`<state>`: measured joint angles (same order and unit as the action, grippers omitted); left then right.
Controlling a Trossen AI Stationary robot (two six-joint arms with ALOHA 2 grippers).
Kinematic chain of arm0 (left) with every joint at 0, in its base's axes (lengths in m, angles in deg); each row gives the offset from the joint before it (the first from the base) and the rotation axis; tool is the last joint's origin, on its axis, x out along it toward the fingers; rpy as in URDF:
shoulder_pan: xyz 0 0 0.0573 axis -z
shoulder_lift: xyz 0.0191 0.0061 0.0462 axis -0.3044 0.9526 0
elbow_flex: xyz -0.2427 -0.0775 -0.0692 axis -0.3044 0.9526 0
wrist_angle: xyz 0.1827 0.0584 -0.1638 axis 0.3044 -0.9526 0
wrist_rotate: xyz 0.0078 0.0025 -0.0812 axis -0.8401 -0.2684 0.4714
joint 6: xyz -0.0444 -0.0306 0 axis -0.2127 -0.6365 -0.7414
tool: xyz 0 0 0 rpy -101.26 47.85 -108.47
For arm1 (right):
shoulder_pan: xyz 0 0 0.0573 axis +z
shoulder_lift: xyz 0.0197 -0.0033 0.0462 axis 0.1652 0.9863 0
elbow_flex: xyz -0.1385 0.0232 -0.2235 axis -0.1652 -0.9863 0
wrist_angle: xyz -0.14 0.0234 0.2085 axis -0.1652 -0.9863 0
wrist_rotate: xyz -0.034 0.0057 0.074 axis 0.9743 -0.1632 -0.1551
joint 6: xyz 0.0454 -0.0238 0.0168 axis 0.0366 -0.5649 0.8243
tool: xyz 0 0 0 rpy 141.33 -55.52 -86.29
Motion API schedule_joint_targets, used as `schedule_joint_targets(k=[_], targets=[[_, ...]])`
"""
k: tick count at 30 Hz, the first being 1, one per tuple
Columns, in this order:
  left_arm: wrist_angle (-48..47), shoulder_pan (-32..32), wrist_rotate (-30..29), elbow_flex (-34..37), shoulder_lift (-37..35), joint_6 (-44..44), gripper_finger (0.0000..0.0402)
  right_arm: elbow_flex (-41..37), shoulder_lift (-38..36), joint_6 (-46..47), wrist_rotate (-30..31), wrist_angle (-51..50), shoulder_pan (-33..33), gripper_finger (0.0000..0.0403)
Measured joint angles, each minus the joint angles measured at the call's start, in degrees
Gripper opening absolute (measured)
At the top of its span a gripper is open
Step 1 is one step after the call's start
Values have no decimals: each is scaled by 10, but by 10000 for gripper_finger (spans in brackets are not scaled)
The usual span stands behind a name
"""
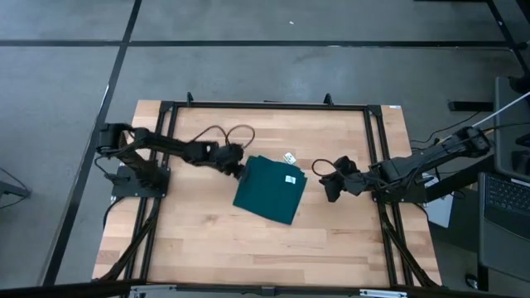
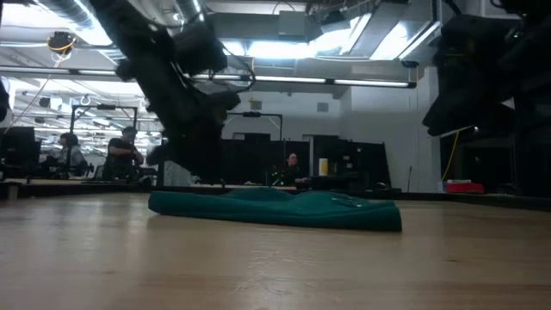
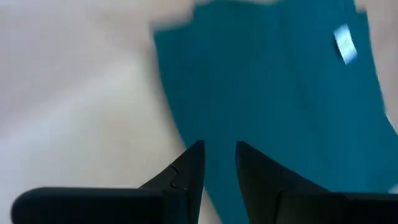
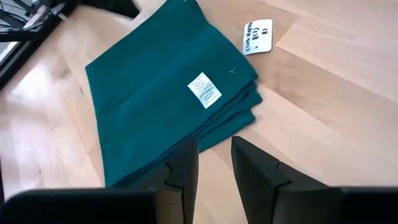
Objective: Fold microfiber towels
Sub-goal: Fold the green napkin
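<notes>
The dark teal towel [image 1: 270, 189] lies folded in several layers, flat on the middle of the table, with its small white tag [image 1: 291, 179] facing up. It also shows in the low view [image 2: 275, 209] and the right wrist view [image 4: 168, 87]. My left gripper [image 1: 239, 169] is at the towel's far-left corner, fingers a little apart over the towel's left edge [image 3: 186, 124]. My right gripper [image 1: 330, 189] is open and empty just right of the towel, and its fingers [image 4: 249, 168] point at the towel's layered right edge [image 4: 249, 106]. My left gripper stands with its fingertips [image 3: 193, 155] right over the towel's left edge near the far corner, slanting down from the table's left. I cannot tell whether they touch the cloth.
A small white paper label [image 1: 289, 157] with writing lies on the wood just beyond the towel, also in the right wrist view [image 4: 257, 36]. A black frame [image 1: 265, 105] runs around the tabletop. People sit in the room beyond the table [image 2: 125, 151].
</notes>
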<state>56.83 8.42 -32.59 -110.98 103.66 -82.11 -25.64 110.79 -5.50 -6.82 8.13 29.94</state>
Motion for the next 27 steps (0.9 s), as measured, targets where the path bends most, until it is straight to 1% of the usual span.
schedule_joint_targets(k=[5,9,12,14,16,18,23,27], targets=[[-39,115,-33,0,-38,-107,86,0,0,22,8,0,22,111],[-42,215,-85,0,-44,-214,86,0,0,27,17,7,34,114],[-54,264,-140,0,-35,-284,86,0,-2,26,27,25,40,112],[-82,281,-170,1,-35,-317,86,0,-7,26,30,33,46,108],[-112,292,-188,0,-35,-339,86,0,-18,26,30,32,53,103],[-134,299,-203,1,-35,-352,86,0,-31,25,45,33,62,99],[-113,298,-206,1,-23,-351,87,0,-80,22,93,23,80,92],[-80,299,-192,1,2,-351,86,0,-113,21,101,6,89,92]])
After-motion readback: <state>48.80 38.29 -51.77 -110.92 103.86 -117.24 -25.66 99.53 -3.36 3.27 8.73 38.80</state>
